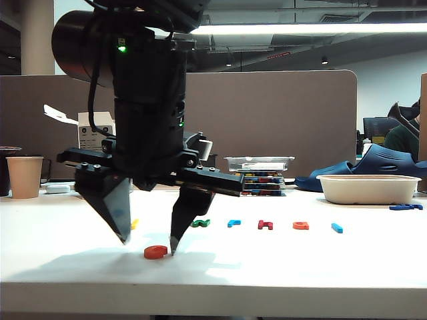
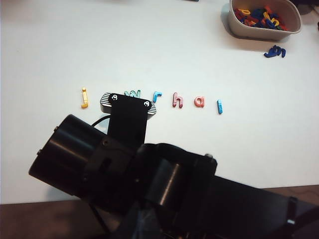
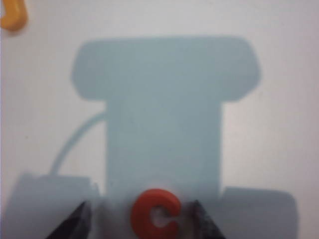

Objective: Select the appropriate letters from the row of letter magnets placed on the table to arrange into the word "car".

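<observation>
Nearest the front edge of the bench point(image 1: 320, 273) lies the orange "c" point(image 1: 155, 252), flat on the white top and set apart, forward of the row it belongs with. That forward spot reads as the start of the word "car", so I judge it is being laid there as the first letter.

Straddling it is the right hand point(image 1: 148, 248), pointing down at a slant with its two dark fingers spread wide, one tip on each side of the letter. In the right wrist view the "c" point(image 3: 155, 213) sits loose between the fingertips point(image 3: 76, 221) with bench showing on both sides, so the hand is open and grips nothing; whether it is letting go or about to nudge the letter I cannot tell.

Farther back runs the row of letter magnets: a yellow letter point(image 2: 84, 97) toward the left end, a green letter point(image 2: 133, 93) partly hidden by the right arm, then the light blue "r" point(image 2: 157, 95), a dark red letter point(image 2: 178, 100), the orange "a" point(image 2: 199, 101) and a straight light blue bar point(image 2: 219, 106). The "a" and "r" lie untouched in line, both left to fetch.

The left hand is in no view; its arm looks down on the row from the left side.

Beyond, toward the far right corner, a tub point(image 2: 234, 22) holds spare letters, a navy piece point(image 2: 274, 51) beside it.
</observation>
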Action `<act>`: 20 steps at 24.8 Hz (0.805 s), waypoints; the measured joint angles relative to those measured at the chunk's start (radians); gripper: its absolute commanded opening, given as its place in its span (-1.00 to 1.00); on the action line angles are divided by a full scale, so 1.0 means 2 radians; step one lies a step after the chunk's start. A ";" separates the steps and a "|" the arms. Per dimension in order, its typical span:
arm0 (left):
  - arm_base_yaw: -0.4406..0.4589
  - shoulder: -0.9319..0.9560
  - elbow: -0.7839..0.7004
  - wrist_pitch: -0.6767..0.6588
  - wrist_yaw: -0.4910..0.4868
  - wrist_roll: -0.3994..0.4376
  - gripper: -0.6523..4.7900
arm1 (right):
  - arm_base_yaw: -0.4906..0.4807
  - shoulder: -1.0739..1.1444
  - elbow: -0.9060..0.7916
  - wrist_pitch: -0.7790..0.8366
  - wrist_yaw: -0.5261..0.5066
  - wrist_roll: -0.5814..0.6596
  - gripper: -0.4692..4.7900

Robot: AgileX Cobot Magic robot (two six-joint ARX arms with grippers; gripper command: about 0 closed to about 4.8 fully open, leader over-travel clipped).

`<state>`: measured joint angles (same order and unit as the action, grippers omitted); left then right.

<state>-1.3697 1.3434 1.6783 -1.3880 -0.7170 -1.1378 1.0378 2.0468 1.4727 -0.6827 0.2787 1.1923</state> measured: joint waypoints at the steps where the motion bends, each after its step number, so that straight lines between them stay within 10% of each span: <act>1: 0.000 0.000 0.000 0.000 0.000 0.000 -0.78 | 0.000 0.000 0.000 -0.003 -0.002 0.000 0.17; 20: 0.000 0.000 0.000 0.000 0.000 0.000 -0.78 | 0.006 -0.001 0.002 -0.025 -0.006 0.002 0.17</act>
<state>-1.3697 1.3434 1.6783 -1.3880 -0.7174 -1.1378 1.0508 2.0441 1.4773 -0.7330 0.2657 1.1961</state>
